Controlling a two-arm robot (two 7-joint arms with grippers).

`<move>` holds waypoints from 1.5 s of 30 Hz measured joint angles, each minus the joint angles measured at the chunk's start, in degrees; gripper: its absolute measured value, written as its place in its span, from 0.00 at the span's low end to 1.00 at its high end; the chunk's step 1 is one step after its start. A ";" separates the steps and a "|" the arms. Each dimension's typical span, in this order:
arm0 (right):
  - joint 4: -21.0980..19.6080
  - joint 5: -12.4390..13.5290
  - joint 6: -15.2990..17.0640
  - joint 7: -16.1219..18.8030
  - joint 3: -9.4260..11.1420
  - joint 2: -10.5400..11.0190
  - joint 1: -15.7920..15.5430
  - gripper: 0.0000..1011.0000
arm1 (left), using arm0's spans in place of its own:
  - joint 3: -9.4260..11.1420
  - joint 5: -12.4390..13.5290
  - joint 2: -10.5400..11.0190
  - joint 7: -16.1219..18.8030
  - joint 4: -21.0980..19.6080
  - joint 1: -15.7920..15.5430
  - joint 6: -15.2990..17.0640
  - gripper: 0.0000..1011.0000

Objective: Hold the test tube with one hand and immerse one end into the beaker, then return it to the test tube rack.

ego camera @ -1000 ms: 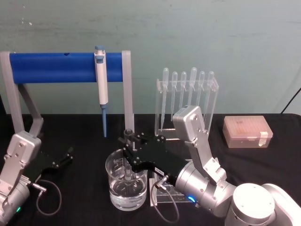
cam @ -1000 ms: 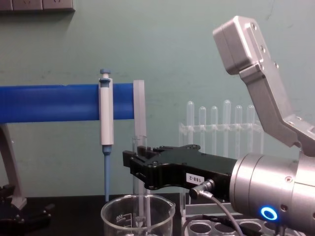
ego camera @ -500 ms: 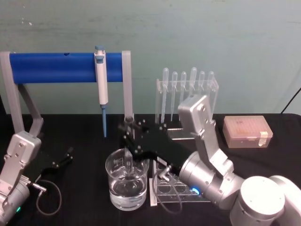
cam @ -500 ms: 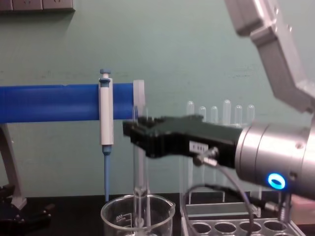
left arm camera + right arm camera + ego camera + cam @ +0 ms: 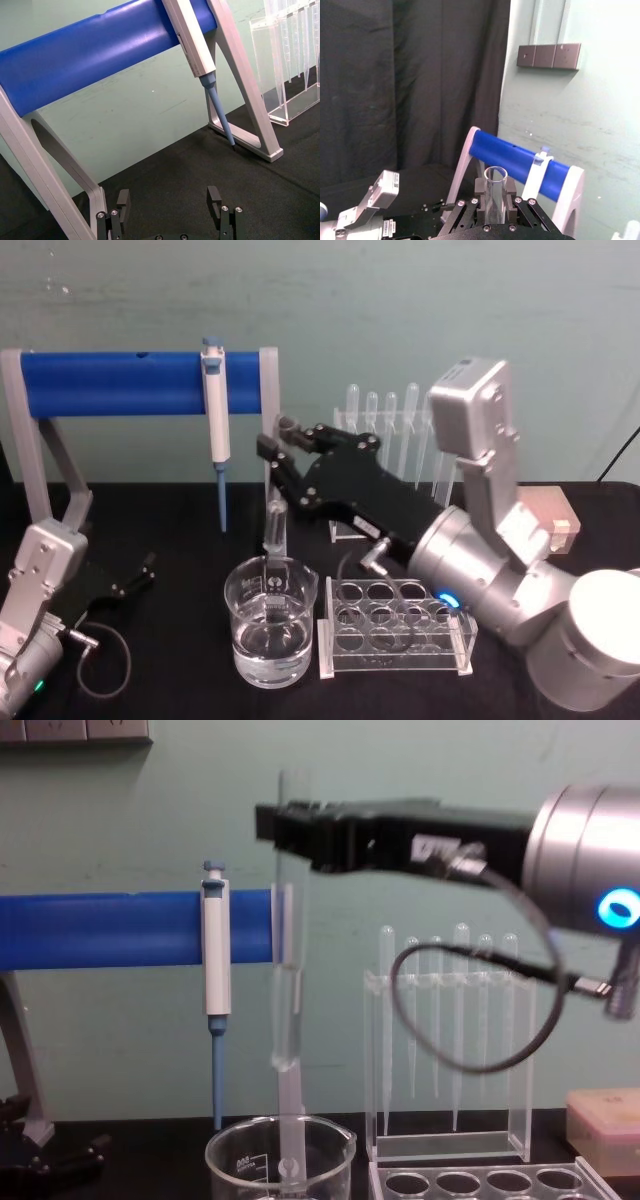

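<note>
- The left gripper (image 5: 135,575) is held low above the black table (image 5: 170,660) at the robot's far left, fingers (image 5: 214,199) spread apart and holding nothing.
- A blue bar (image 5: 130,382) on grey legs stands behind it, with a white pipettor (image 5: 214,410) hanging from the bar.
- The beaker (image 5: 270,630) sits on the table right of the left gripper, with clear liquid in its lower part.
- The test tube (image 5: 287,920) hangs upright above the beaker, its round bottom clear of the rim in the chest view.
- The right gripper (image 5: 283,455) is clamped on the tube near its top, high above the beaker.
- The dip looks done and the return is the step in hand: the tube should stay upright and travel level to the clear tube rack (image 5: 395,630) just right of the beaker, then go straight down into a hole.
- Tilting the tube or dropping early could knock it on the beaker rim or rack edge.
</note>
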 joint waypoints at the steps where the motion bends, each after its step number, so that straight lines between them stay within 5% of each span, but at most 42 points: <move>1: -0.71 0.06 0.43 -0.08 0.23 0.35 -0.07 0.22 | 0.00 0.01 0.00 0.00 0.00 0.00 0.00 0.99; 10: -7.19 0.98 3.07 -1.74 4.64 5.55 -4.81 0.22 | 0.00 0.00 0.00 0.00 0.00 0.00 0.00 0.99; 19: -8.94 1.38 0.10 -3.70 8.87 7.98 -12.06 0.22 | 0.00 0.00 0.00 0.00 0.00 0.00 0.00 0.99; 30: -4.89 -2.19 -5.56 -5.40 9.07 6.27 -15.86 0.22 | 0.00 0.00 0.00 0.00 0.00 0.00 0.00 0.99; 45: -1.87 -4.09 -6.45 -5.46 9.78 3.47 -16.61 0.22 | 0.00 0.00 0.00 0.00 0.00 0.00 0.00 0.99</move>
